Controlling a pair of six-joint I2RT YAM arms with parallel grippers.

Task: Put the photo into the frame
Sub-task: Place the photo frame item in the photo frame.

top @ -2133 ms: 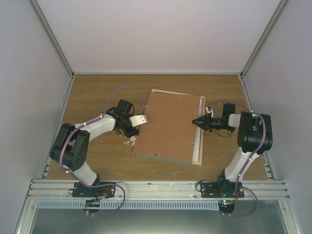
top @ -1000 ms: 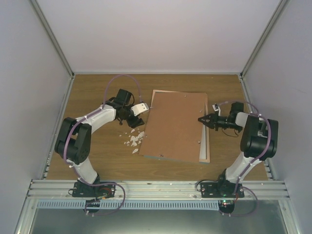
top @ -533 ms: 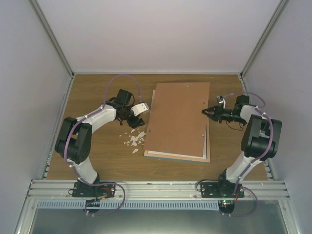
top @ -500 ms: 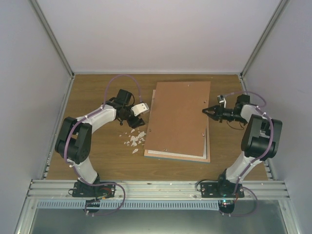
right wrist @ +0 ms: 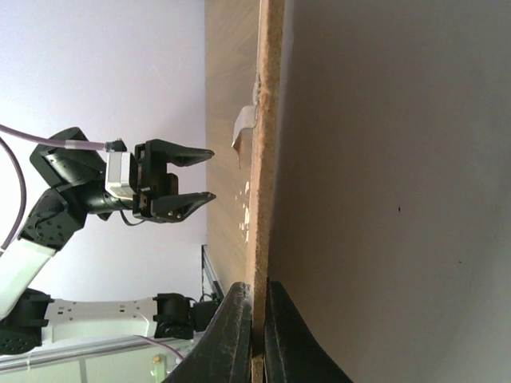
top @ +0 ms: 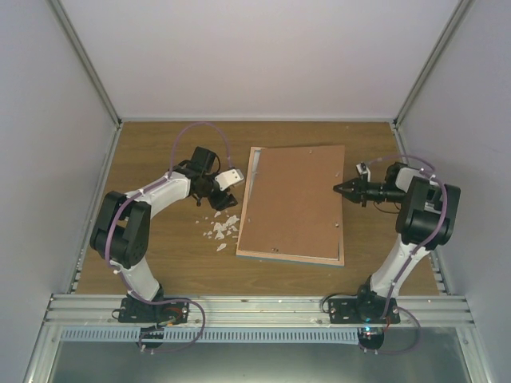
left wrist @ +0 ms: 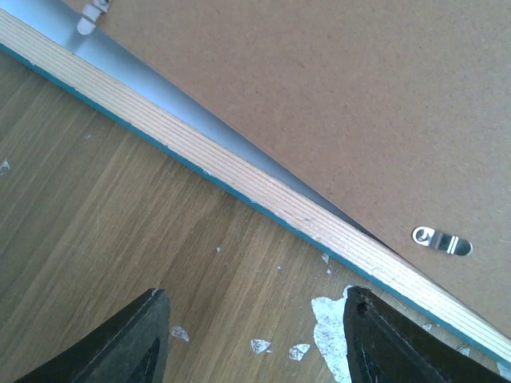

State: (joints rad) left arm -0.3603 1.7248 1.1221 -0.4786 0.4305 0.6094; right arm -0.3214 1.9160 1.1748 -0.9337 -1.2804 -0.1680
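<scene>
The frame (top: 287, 257) lies face down in the middle of the table; its light wood edge and teal rim show in the left wrist view (left wrist: 263, 187). The brown backing panel (top: 295, 203) is tilted over it, its right edge held up. My right gripper (top: 338, 189) is shut on the panel's right edge, and the right wrist view shows the jaws pinching the thin board (right wrist: 259, 319). My left gripper (top: 227, 191) is open and empty just left of the frame, low over the table (left wrist: 255, 343). The photo is hidden.
White paper scraps (top: 219, 231) lie on the wood table left of the frame, under my left gripper (left wrist: 331, 315). Small metal turn clips (left wrist: 441, 240) sit on the frame's back. Grey walls close in the table at back and both sides.
My right gripper has swung the backing panel down and towards the near side, from offset above the frame to more nearly over it, its right edge still held up. The cream strip no longer shows. The left arm rose and shifted a little.
</scene>
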